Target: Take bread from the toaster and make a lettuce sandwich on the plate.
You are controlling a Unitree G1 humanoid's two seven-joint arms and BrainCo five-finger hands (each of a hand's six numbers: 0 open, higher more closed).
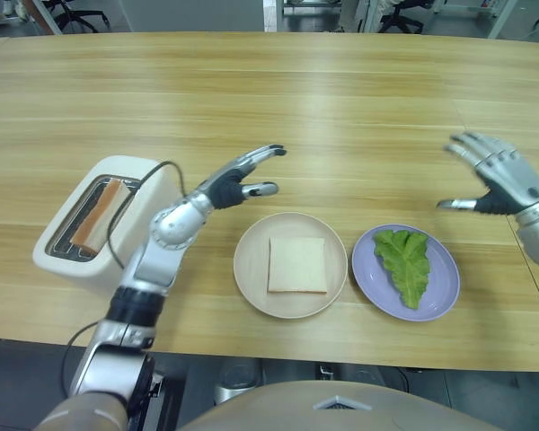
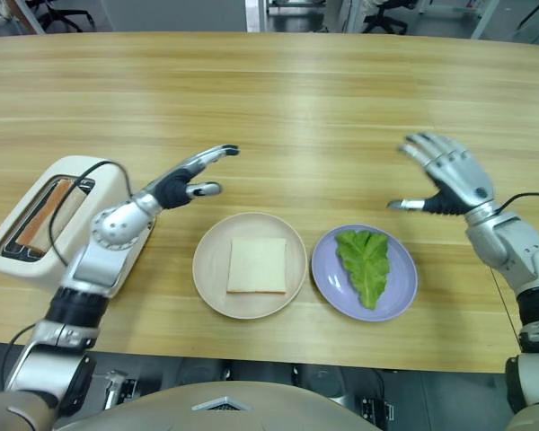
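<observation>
**Fig.** Sandwich setup, near to far.

**Nearest you, just inboard of the left hand** (image 1: 238, 182): beige plate (image 1: 250, 269) w/ one slice of bread (image 1: 297, 265) lying flat at its centre, so the sandwich base is in place.

**Next to it, nearer you than the right hand** (image 1: 503, 175): purple plate (image 1: 447, 283) carrying a lettuce leaf (image 1: 404, 265), flat and untouched. The two plates sit just beside each other. You can't tell whether the rims touch. Either way the leaf has only a short trip across.

**Left hand:** held over the table (image 1: 341, 108) just beyond the beige plate's far-left rim. Fingers are spread & nearly straight, w/ nothing in them.

**Right hand:** raised over bare wood, beyond & outboard of the purple plate. Fingers are splayed wide, thumb pointing back toward the plates, and it is also empty. Judged: both hands sit clear of the plates, so you get an unobstructed look at each.

**Toaster** (image 1: 67, 267): outboard of the left hand, alongside that forearm, slots facing up. A second slice (image 1: 97, 218) stands on edge in one slot w/ its top edge showing, which leaves an edge to pinch from above.

**Judged state:** approx. a third done. Lettuce is probably next, since the right hand is the closer one. The toaster slice then goes on as the lid, from the left hand's side.

**Risk:** the leaf looks thin & limp, so a shallow pinch may slip.
</observation>
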